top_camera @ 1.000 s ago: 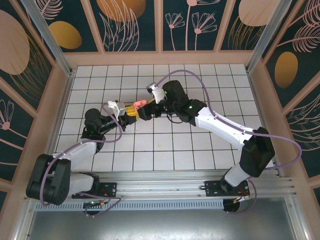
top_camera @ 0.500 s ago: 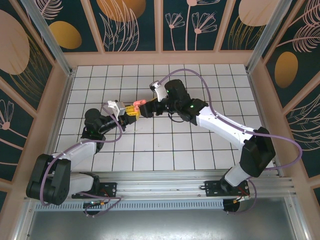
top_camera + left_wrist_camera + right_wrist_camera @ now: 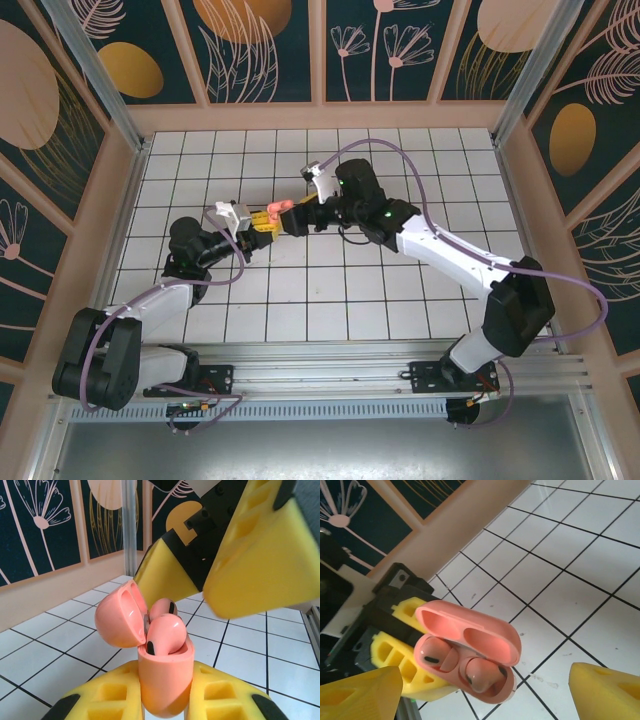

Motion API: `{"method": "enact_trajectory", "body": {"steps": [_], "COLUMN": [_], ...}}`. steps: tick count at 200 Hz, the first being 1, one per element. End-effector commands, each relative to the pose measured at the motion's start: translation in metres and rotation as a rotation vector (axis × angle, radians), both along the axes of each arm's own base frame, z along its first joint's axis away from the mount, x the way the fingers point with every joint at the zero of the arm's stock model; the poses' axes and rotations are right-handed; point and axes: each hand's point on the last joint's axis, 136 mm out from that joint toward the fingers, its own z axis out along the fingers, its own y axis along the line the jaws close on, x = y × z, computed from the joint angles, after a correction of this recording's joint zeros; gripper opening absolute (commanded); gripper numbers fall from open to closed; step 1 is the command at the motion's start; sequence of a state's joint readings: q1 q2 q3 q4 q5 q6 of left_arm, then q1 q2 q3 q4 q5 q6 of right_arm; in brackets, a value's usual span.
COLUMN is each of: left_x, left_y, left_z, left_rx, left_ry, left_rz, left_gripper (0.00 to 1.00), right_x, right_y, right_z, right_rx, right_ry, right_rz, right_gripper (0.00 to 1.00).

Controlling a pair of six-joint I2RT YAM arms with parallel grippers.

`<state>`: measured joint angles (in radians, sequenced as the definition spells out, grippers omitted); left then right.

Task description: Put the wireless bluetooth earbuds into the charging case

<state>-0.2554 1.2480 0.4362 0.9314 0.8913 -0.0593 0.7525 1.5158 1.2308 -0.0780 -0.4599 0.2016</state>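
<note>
Evidently left jaws clamp the open charging case (image 3: 165,680), right jaws gape empty; the front earbud (image 3: 166,635) appears proud and wants a square, gentle press home.

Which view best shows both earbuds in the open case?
Right wrist: it looks down into the case, both earbuds side by side. Left wrist is side-on, one bud half hidden. Top external gives a coral blob.

Coral-pink charging case (image 3: 485,630); earbuds (image 3: 166,632) same, black spots; yellow end effector fingers (image 3: 222,692); white tiles (image 3: 580,545), black grid.
</note>
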Motion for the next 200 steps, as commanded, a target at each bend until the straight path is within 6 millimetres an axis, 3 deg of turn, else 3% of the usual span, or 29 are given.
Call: {"method": "enact_trajectory", "body": {"steps": [1,45,82,140,200], "left_x": [-0.009,-0.020,-0.023,-0.021,-0.006], "left_y": [-0.005,-0.009,-0.011,-0.010,-0.008], "left_z": [0.021,0.029,0.035,0.036,0.019], "left_rx": [-0.024,-0.052,-0.057,-0.031,-0.007], "left_ry": [-0.080,-0.094,-0.102,-0.089,-0.015], "left_rz": [-0.065,-0.130,-0.161,-0.146,-0.077], "left_gripper": [0.07,0.07,0.07,0.06,0.05], "right_x": [-0.008,-0.016,-0.017,-0.027,-0.042], "right_y": [-0.009,-0.014,-0.005,0.008,-0.015], "right_z": [0.043,0.058,0.053,0.061,0.074], "right_rx": [0.143,0.216,0.231,0.294,0.392], "right_ry": [-0.038,0.011,0.061,0.088,0.050], "right_rz": [0.055,0.172,0.224,0.344,0.335], "right_gripper": [0.87,0.86,0.85,0.82,0.74]}}
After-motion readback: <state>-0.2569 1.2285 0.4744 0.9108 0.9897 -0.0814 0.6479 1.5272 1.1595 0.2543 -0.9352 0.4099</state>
